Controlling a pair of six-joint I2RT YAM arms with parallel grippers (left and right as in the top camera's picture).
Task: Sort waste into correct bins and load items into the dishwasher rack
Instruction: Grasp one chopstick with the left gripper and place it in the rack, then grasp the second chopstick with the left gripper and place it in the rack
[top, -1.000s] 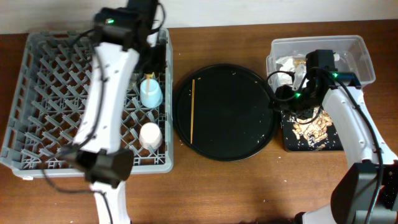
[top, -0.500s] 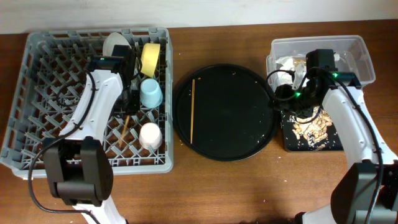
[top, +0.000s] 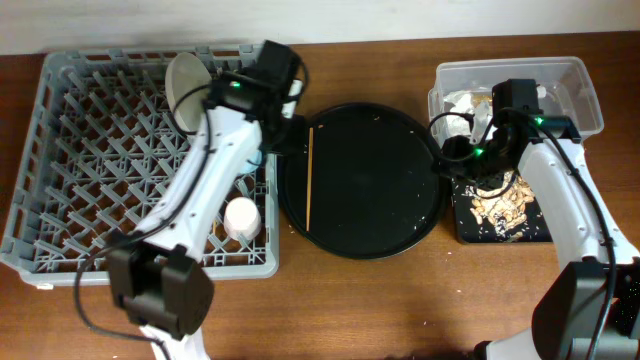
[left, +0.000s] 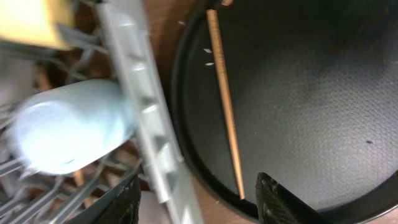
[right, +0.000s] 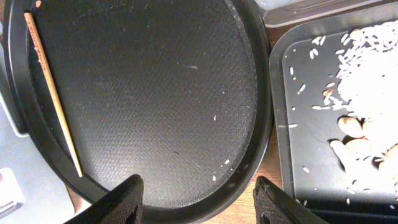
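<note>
Overhead, the rack (top: 100, 170) fills the left of the worktop (top: 400, 300). The plate (top: 185, 85) stands on edge near the rack's far wall, and the white cup (top: 241, 217) sits among the pegs by its right wall. The left gripper (top: 282, 135) hangs over the gap between the rack and the round tray (top: 370, 190), on which one chopstick (top: 309, 178) lies near the left rim. At right, the tub (top: 570, 85) holds napkins (top: 462, 102), and the black tray (top: 465, 225) in front of it holds scraps (top: 505, 205). The right gripper (top: 455, 165) hangs between the round tray and the black tray. In the left wrist view, the jaws are spread and empty, with the chopstick's near end between them on the round tray. Left of the rack wall, the blue cup (left: 68, 134) lies on its side among the pegs, and the bowl (left: 31, 22) shows at the top corner. In the right wrist view, the jaws are likewise spread and hold nothing. The chopstick lies at the far left of the round tray, and the rice and scraps are piled at the right of the black tray.
</note>
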